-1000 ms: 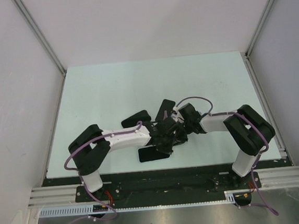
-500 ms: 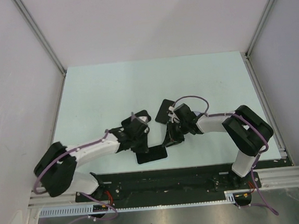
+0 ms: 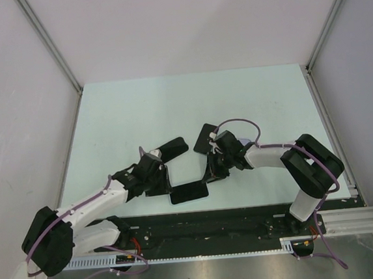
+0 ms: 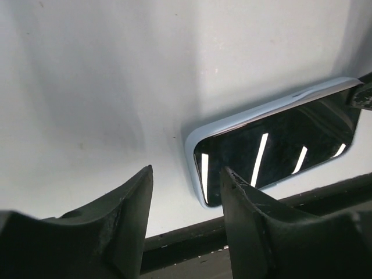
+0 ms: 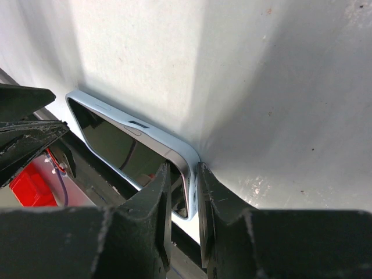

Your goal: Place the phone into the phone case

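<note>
Near the table's (image 3: 170, 102) front edge, the phone (image 3: 189, 193) lies screen-up inside the pale blue phone case (image 4: 261, 109). The right gripper (image 5: 181, 174) pinches the rim at the case's right end. The left gripper (image 4: 186, 174), jaws parted and empty, hovers just left of the case.
</note>
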Controlling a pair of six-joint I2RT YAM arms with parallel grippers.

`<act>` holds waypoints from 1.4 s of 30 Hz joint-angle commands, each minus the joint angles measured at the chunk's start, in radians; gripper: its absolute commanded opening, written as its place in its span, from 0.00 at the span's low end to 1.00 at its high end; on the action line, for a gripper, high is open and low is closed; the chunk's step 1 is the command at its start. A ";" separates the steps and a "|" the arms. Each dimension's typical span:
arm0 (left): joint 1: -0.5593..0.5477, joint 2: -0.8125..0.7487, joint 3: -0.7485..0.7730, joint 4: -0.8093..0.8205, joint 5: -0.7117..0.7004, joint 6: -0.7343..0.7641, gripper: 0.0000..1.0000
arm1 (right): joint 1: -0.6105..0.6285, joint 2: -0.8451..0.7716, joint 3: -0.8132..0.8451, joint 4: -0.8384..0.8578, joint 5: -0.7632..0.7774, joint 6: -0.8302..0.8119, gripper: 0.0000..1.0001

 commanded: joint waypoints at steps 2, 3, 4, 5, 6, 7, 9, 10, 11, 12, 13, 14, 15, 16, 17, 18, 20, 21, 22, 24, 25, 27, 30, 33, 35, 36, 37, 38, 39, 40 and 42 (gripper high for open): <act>-0.017 0.066 -0.004 -0.013 -0.027 -0.015 0.56 | 0.055 0.145 -0.104 -0.212 0.432 -0.058 0.00; -0.024 0.081 -0.001 -0.007 -0.030 -0.015 0.55 | 0.056 0.144 -0.104 -0.212 0.432 -0.055 0.00; -0.029 0.094 -0.003 0.019 -0.017 -0.015 0.55 | 0.061 0.143 -0.104 -0.215 0.432 -0.055 0.00; -0.037 0.127 -0.003 0.035 -0.006 -0.013 0.55 | 0.063 0.145 -0.103 -0.220 0.461 -0.052 0.00; -0.040 0.146 0.000 0.049 -0.001 -0.015 0.55 | 0.067 0.145 -0.101 -0.224 0.466 -0.047 0.00; -0.044 0.166 0.008 0.065 -0.001 -0.013 0.54 | 0.072 0.150 -0.098 -0.228 0.469 -0.044 0.00; -0.058 0.238 0.022 0.078 0.000 -0.012 0.52 | 0.089 0.157 -0.087 -0.247 0.495 -0.040 0.00; -0.064 0.262 0.031 0.098 0.000 -0.013 0.51 | 0.096 0.168 -0.083 -0.254 0.501 -0.037 0.00; -0.081 0.281 0.037 0.108 0.000 -0.012 0.50 | 0.112 0.177 -0.077 -0.267 0.518 -0.029 0.00; -0.087 0.322 0.042 0.134 0.031 -0.012 0.47 | 0.122 0.183 -0.066 -0.280 0.532 -0.023 0.00; -0.094 0.339 0.055 0.142 0.038 -0.012 0.46 | 0.135 0.192 -0.060 -0.290 0.545 -0.017 0.00; -0.109 0.357 0.066 0.147 0.040 -0.012 0.45 | 0.144 0.214 -0.052 -0.307 0.567 -0.004 0.00; -0.113 0.377 0.075 0.153 0.045 -0.010 0.43 | 0.158 0.226 -0.049 -0.318 0.575 0.000 0.00; -0.118 0.406 0.094 0.154 0.043 -0.012 0.42 | 0.165 0.243 -0.035 -0.326 0.585 0.006 0.00; -0.124 0.420 0.103 0.158 0.045 -0.010 0.42 | 0.171 0.272 -0.029 -0.344 0.601 0.017 0.00; -0.124 0.433 0.112 0.161 0.049 -0.006 0.41 | 0.191 0.288 -0.022 -0.356 0.614 0.026 0.00; -0.124 0.457 0.147 0.164 0.049 0.002 0.41 | 0.210 0.318 -0.006 -0.373 0.618 0.037 0.00; -0.124 0.466 0.161 0.162 0.052 0.010 0.41 | 0.220 0.318 -0.008 -0.373 0.610 0.046 0.00; -0.124 0.488 0.199 0.162 0.054 0.017 0.41 | 0.231 0.315 -0.014 -0.375 0.608 0.057 0.00; -0.123 0.515 0.241 0.161 0.063 0.040 0.41 | 0.262 0.288 -0.017 -0.381 0.599 0.080 0.00; -0.123 0.529 0.284 0.161 0.077 0.049 0.41 | 0.273 0.277 -0.020 -0.386 0.599 0.089 0.00; -0.124 0.572 0.325 0.161 0.088 0.068 0.41 | 0.288 0.245 -0.025 -0.407 0.604 0.105 0.00; -0.126 0.617 0.396 0.153 0.097 0.092 0.40 | 0.299 0.214 -0.034 -0.424 0.611 0.123 0.00; -0.126 0.623 0.440 0.126 0.072 0.114 0.41 | 0.290 0.159 -0.038 -0.424 0.624 0.114 0.00; -0.124 0.609 0.448 0.110 0.028 0.123 0.42 | 0.267 0.099 -0.038 -0.421 0.619 0.089 0.00; -0.123 0.589 0.447 0.087 0.013 0.126 0.45 | 0.253 0.076 -0.038 -0.416 0.610 0.077 0.08; -0.121 0.580 0.444 0.075 0.011 0.131 0.47 | 0.241 0.021 -0.037 -0.407 0.589 0.063 0.13; -0.121 0.565 0.441 0.063 -0.044 0.132 0.48 | 0.215 -0.005 -0.035 -0.404 0.581 0.039 0.18; -0.120 0.553 0.430 0.046 -0.056 0.134 0.50 | 0.201 -0.040 -0.034 -0.398 0.569 0.023 0.38; -0.118 0.522 0.424 0.041 -0.072 0.135 0.51 | 0.189 -0.072 -0.031 -0.389 0.544 0.008 0.44; -0.115 0.490 0.408 0.029 -0.107 0.134 0.54 | 0.156 -0.184 -0.026 -0.386 0.538 -0.029 0.64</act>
